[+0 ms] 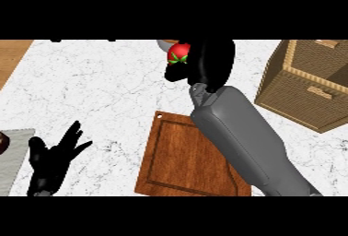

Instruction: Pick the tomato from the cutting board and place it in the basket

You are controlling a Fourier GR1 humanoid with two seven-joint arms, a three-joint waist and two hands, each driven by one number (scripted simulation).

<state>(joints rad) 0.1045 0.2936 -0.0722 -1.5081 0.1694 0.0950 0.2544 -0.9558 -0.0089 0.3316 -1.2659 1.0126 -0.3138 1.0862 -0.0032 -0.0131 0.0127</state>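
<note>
The right robot hand is curled round the tomato, holding it up near the far edge of the counter, beyond the cutting board that lies by the near edge. So the pick looks done and the carry is in hand; next the tomato has to travel right to the basket at the far right corner and be let go over its opening. The left robot hand rests open near the near left corner.
</note>
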